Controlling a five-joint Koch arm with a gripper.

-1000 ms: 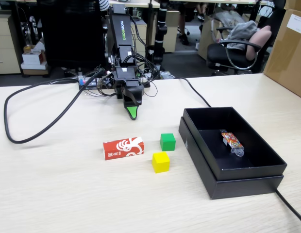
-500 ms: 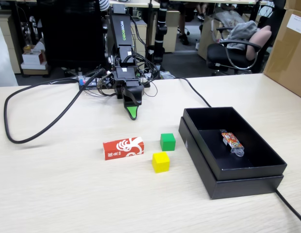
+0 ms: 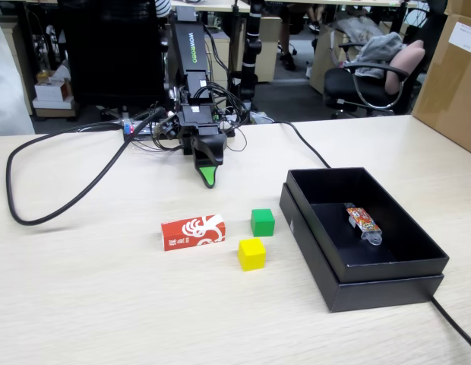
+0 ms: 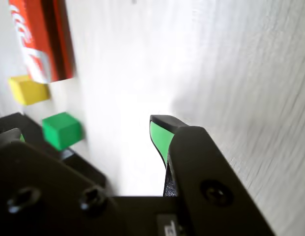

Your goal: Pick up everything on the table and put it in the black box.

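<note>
Red carton [image 3: 193, 232], green cube [image 3: 262, 222] and yellow cube [image 3: 251, 254] lie mid-worktop [image 3: 83, 304], beside the black box [image 3: 319, 251], none collected. Pincer [image 3: 209, 179] parked near the far edge, empty, its jaws apart.

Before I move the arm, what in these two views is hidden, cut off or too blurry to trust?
- Gripper: fixed view shows one green tip; wrist view shows both jaws, apart, one partly cut off by the left edge.
- Red carton: cut off by the wrist view's top edge.
- Packet in the black box: print too small to read.
</note>
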